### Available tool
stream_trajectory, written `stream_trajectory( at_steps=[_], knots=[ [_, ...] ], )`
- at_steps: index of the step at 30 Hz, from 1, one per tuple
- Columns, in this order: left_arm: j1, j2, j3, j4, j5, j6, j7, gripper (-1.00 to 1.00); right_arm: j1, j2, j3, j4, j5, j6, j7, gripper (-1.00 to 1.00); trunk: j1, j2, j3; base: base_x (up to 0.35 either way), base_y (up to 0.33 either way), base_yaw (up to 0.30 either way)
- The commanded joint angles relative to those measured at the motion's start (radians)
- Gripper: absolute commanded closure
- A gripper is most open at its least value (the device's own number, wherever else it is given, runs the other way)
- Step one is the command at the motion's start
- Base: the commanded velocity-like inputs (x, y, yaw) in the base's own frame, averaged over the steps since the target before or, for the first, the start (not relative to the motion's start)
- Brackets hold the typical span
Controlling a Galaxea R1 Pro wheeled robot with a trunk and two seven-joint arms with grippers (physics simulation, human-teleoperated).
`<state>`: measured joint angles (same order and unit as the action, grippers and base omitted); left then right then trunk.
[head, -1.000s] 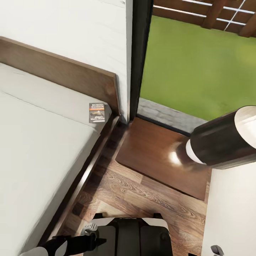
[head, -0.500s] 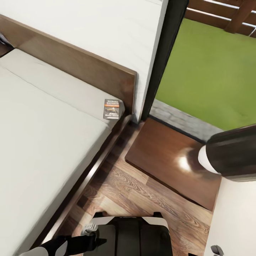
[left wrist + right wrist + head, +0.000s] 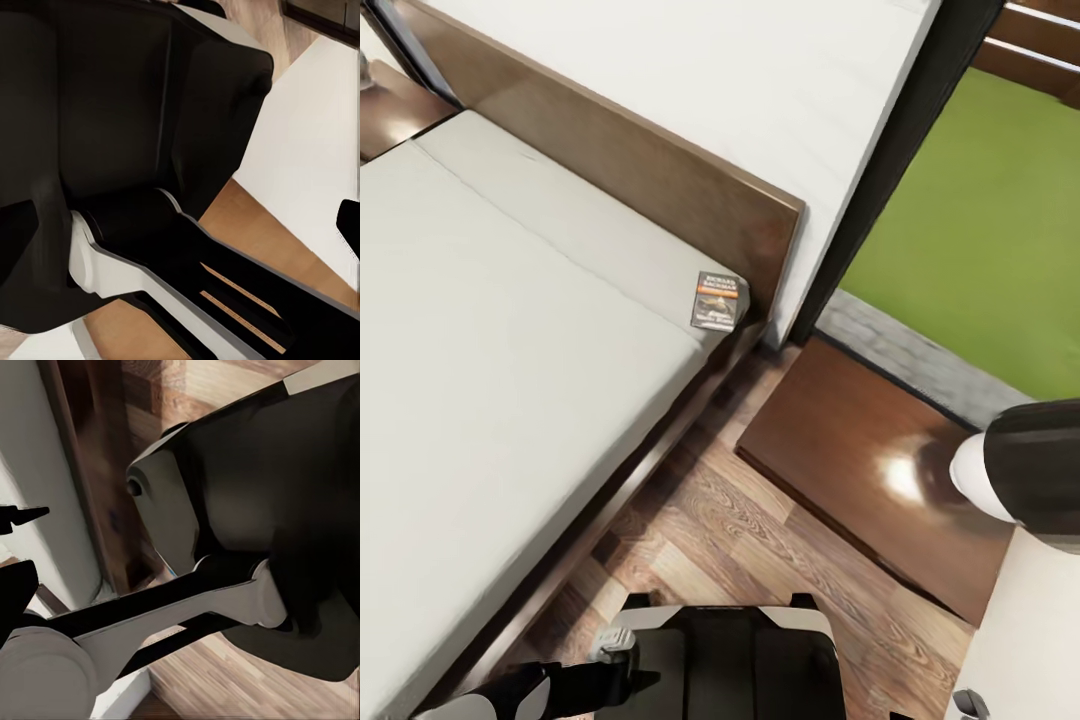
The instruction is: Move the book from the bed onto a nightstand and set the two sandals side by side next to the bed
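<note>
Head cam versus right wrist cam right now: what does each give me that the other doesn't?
Head view alone: the book lying on the bed at the corner by the headboard, the nightstand beside the bed, and grass through the window. Right wrist view alone: a close look at the robot's black and white body. Both: the wood-plank floor and the robot's own body.

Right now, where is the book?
In the head view, the book lies on the bed's corner nearest the headboard, just left of the nightstand.
</note>
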<state>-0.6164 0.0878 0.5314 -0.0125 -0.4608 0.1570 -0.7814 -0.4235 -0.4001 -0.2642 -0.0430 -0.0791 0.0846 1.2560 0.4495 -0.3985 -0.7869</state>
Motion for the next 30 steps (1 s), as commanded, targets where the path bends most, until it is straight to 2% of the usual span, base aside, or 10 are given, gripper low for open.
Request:
stream_trajectory(
  at_steps=[1,30],
  knots=[
    [0.000,0.000,0.009,-0.001,-0.006,0.010,-0.004,-1.00,0.000,0.000,0.003,0.000,-0.008,0.009,0.003,-1.00,0.001,-0.001,-0.002,0.000,0.000,0.263],
    [0.000,0.000,0.009,-0.001,-0.006,0.010,-0.004,-1.00,0.000,0.000,0.003,0.000,-0.008,0.009,0.003,-1.00,0.001,-0.001,-0.021,0.000,0.000,0.263]
  ],
)
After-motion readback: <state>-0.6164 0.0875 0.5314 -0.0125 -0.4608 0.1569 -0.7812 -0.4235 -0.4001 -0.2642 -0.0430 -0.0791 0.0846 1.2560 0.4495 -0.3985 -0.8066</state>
